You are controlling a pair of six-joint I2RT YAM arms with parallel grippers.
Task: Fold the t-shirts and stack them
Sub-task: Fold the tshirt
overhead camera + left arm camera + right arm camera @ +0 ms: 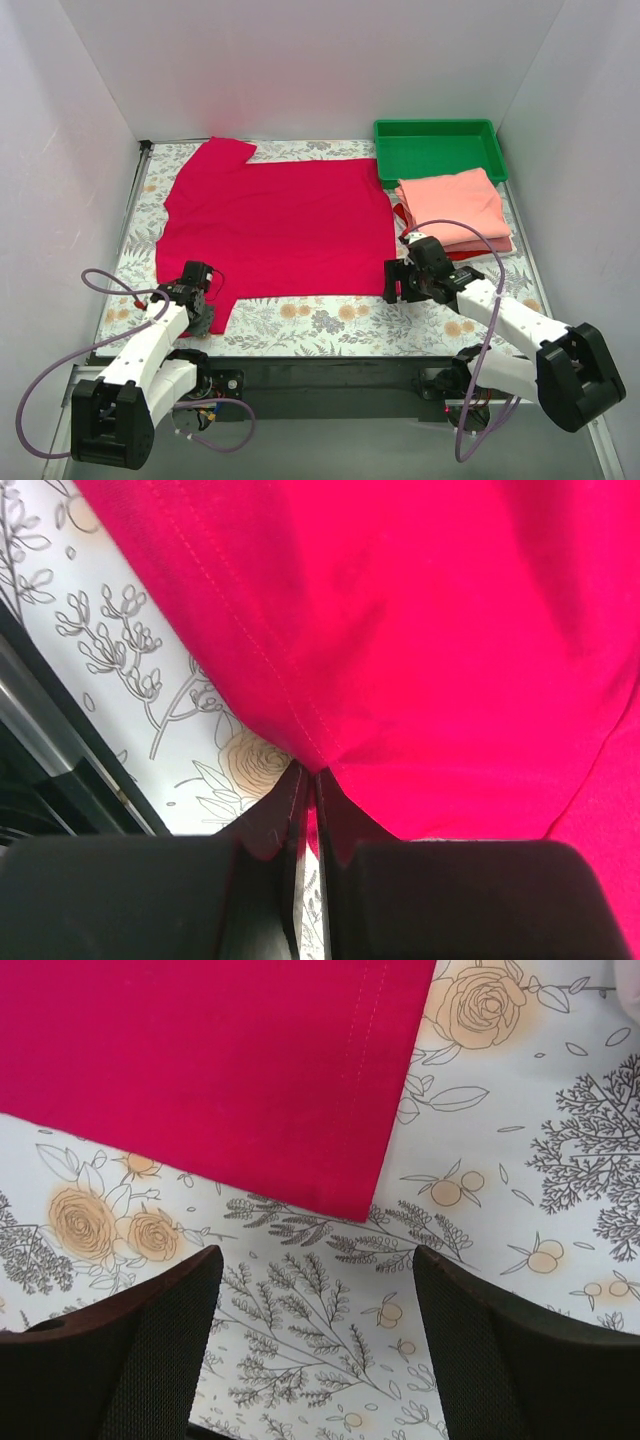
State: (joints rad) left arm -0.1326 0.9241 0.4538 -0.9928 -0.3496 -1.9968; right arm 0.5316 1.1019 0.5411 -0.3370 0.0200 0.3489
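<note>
Crimson t-shirt (pixel 280 225), spread flat and unfolded on the tabletop (pixel 330 325), from centre toward 9 o'clock. The left jaws are pinched tight on cloth at the shirt's 7 o'clock corner, by the near sleeve. The right jaws stand wide and hold nothing, poised at the 5 o'clock hem corner, which lies just ahead of them. Judged step: securing both near corners for the first fold. The right jaws should advance to take the corner's full thickness, then both arms lift level so the fabric does not skew. The flower-printed covering looks flat. A folded salmon-pink t-shirt (pixel 452 205) rests on a red t-shirt (pixel 480 250) at 2 o'clock, just beside the green tray (pixel 436 128) at 1 o'clock. White walls (pixel 300 60) enclose three sides.
</note>
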